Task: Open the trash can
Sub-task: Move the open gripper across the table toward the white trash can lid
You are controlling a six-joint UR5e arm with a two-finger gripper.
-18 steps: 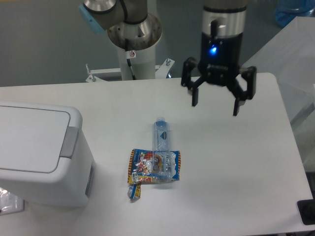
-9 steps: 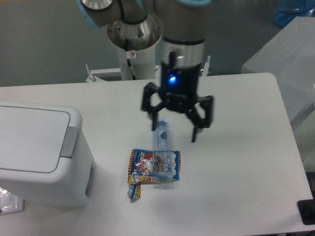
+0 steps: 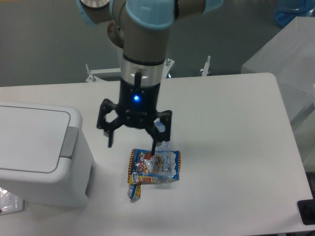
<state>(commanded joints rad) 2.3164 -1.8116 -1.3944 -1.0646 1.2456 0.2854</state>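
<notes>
The trash can [image 3: 39,152] is a large white box at the left edge of the table, with a flat inset lid and a grey push tab [image 3: 69,142] on its right side. The lid is down. My gripper [image 3: 135,140] hangs open and empty above the table, a little to the right of the trash can. Its left finger is just right of the grey tab and apart from it.
A clear plastic bottle [image 3: 162,157] and a colourful snack packet [image 3: 153,167] lie on the white table [image 3: 231,147] under and in front of my gripper. The arm's base post [image 3: 135,44] stands at the back. A clear bag [image 3: 10,204] lies by the bin's front left.
My gripper has moved leftward across the table from the right side, now over the bottle and close to the trash can. It stays open. The lid has not moved.
</notes>
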